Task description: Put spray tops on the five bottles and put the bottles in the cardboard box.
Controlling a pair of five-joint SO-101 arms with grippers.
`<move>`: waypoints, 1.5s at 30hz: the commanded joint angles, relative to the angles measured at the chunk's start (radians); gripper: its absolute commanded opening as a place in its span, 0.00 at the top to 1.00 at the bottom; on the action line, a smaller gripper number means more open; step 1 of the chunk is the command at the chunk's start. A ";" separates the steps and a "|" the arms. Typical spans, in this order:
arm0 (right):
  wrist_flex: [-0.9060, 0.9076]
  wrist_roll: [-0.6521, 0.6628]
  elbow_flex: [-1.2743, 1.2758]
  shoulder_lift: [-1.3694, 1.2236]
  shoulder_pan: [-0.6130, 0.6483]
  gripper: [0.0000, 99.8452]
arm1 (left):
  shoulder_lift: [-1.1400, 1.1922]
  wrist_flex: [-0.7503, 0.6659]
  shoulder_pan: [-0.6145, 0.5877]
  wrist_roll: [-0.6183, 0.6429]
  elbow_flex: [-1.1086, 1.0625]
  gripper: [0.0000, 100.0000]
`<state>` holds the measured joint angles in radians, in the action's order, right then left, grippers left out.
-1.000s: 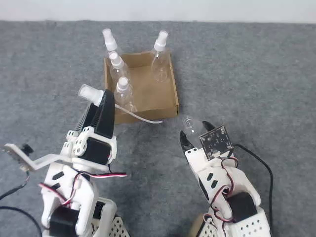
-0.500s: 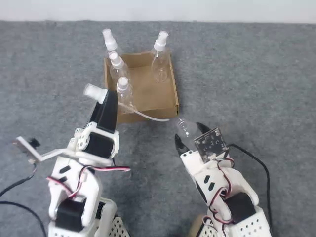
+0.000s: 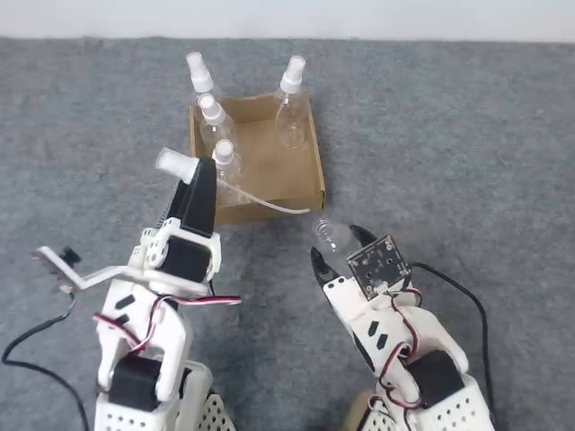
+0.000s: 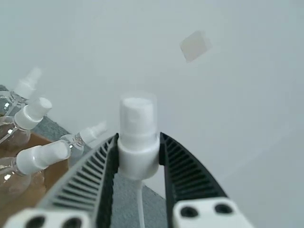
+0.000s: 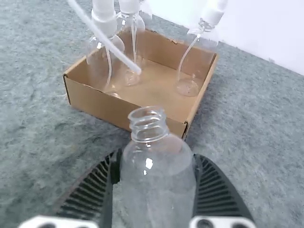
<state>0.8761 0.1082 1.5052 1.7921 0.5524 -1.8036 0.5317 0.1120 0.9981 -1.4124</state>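
Counting four capped bottles (image 3: 291,117) standing in the box (image 3: 316,171), we have one to go. Our left fingers (image 4: 90,180) clamp the spray top (image 4: 137,137), tube hanging, held high over the box's near edge. Our right fingers (image 5: 90,190) grip the open bottle (image 5: 156,166), mouth up, just beside the box. Capping and boxing remain.

You're looking at a cardboard box (image 3: 260,163) of matt brown paperboard on rough grey cloth (image 3: 449,135). In front of the box, the open bottle (image 5: 154,166) is clear, glossy plastic. The spray top (image 4: 137,137) is smooth white plastic, between the left gripper's (image 4: 138,142) matt black ribbed jaws.
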 commanded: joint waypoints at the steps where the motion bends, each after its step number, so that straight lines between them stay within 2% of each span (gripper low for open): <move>1: -0.093 0.055 0.040 0.022 0.010 0.91 | -0.021 -0.035 0.005 0.005 -0.001 0.99; 5: -0.174 0.164 0.094 0.024 0.012 0.92 | -0.021 -0.035 0.005 0.005 -0.001 0.99; 18: -0.249 0.172 0.112 0.024 0.012 0.92 | -0.020 -0.041 0.006 0.003 -0.025 0.99; 26: -0.311 0.175 0.150 0.024 0.012 0.92 | -0.020 -0.229 0.006 -0.058 -0.143 0.99; 28: -0.311 0.175 0.150 0.024 0.012 0.92 | -0.020 -0.239 0.008 -0.060 -0.151 0.99; 39: -0.311 0.170 0.153 0.024 0.002 0.92 | -0.021 -0.229 0.029 -0.060 -0.137 0.99; 45: -0.312 0.169 0.153 0.024 0.004 0.92 | -0.021 -0.095 0.052 -0.060 -0.070 0.99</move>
<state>0.5907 0.2708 1.6571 1.7921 0.5570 -1.8036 0.3736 0.1458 0.9475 -1.5704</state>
